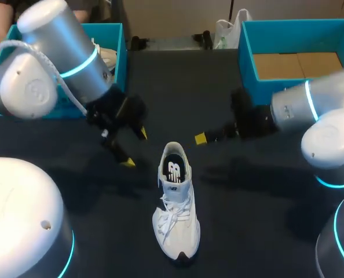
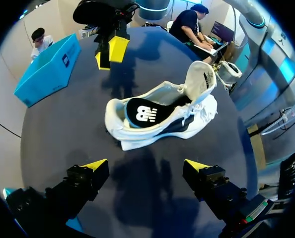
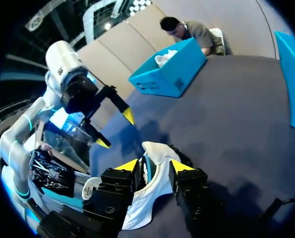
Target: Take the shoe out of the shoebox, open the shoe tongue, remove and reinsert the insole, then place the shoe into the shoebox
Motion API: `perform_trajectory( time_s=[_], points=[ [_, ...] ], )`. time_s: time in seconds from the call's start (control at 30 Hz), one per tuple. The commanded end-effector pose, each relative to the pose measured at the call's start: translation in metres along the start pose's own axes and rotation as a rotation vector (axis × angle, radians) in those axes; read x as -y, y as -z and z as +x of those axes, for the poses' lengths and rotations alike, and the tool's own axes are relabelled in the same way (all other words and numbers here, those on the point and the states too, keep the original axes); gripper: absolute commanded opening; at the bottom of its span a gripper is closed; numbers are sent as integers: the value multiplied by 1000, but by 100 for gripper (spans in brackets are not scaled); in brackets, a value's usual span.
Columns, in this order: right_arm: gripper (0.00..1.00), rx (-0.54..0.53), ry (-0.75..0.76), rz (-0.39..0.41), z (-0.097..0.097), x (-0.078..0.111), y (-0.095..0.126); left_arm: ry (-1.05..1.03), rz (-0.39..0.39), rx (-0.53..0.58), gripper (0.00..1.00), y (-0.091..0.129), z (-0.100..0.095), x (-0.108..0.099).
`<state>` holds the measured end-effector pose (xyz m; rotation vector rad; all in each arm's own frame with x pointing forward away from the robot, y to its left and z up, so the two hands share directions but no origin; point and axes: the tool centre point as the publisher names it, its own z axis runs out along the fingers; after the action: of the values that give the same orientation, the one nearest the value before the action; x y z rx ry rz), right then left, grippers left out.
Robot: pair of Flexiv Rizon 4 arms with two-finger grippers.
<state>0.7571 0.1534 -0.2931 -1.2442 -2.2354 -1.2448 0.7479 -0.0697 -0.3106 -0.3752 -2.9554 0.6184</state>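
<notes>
white sneaker [image 1: 176, 208] upright at lower centre of tabletop [image 1: 259, 202], insole [image 1: 173, 169] in, outside shoebox [image 1: 247, 63] upper right | left claw [image 1: 135, 147] apart, empty | right claw [image 3: 155, 167] apart, empty | next: likely pinch heel collar, steady toe

White shoe [image 1: 178, 226] stands upright, tongue open, black insole [image 1: 173, 168] inside, outside the blue shoebox [image 1: 248, 69].

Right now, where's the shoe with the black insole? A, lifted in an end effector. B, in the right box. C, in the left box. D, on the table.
D: the shoe sits sole-down on the table, outside the left box and right box.
</notes>
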Motion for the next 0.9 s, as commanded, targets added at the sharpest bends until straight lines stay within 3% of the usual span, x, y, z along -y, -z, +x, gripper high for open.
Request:
perform_trajectory(
  time_s=[0.03,0.13,0.23,0.33,0.9],
  points=[
    [24,142,-16,391,8,-8,16,3,-2,8,100,37,-3,-14],
    [0,187,-30,412,6,-15,22,-15,-26,29,100,51,-9,-24],
    [0,237,-42,433,6,-21,26,-70,-60,52,100,67,-15,-36],
    [0,288,-104,519,5,-25,29,-109,-97,47,100,80,-22,-49],
    [0,284,-122,501,4,-26,31,-137,-103,42,100,81,-25,-51]
  ],
)
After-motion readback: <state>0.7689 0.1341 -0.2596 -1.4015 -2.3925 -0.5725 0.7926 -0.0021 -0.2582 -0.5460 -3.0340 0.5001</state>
